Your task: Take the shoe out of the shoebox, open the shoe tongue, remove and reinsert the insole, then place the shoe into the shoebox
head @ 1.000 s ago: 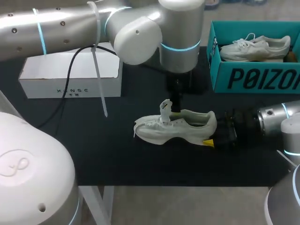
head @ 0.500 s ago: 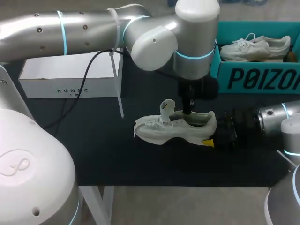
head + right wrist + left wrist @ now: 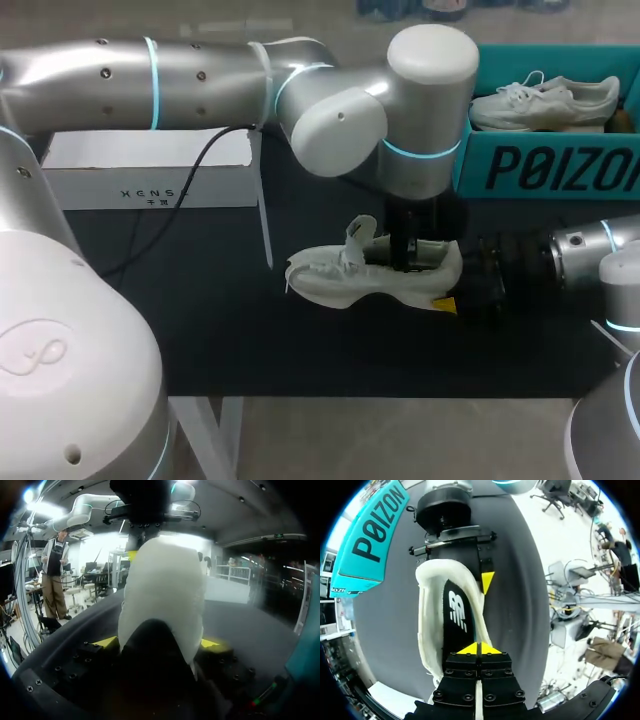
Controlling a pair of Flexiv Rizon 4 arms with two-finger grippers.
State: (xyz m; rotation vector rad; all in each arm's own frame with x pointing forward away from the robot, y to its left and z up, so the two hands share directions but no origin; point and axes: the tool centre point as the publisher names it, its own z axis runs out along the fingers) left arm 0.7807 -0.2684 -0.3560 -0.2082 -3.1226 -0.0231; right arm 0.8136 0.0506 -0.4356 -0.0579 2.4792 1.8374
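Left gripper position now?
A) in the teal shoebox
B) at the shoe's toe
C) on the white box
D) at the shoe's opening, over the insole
D: in the left wrist view, the left gripper has its yellow tips together directly over the black insole inside the white shoe.

Matt white cloth shoe [image 3: 335, 282], smooth black insole [image 3: 455, 617], matt black tabletop [image 3: 200, 305], glossy silvery metal left arm [image 3: 200, 75]
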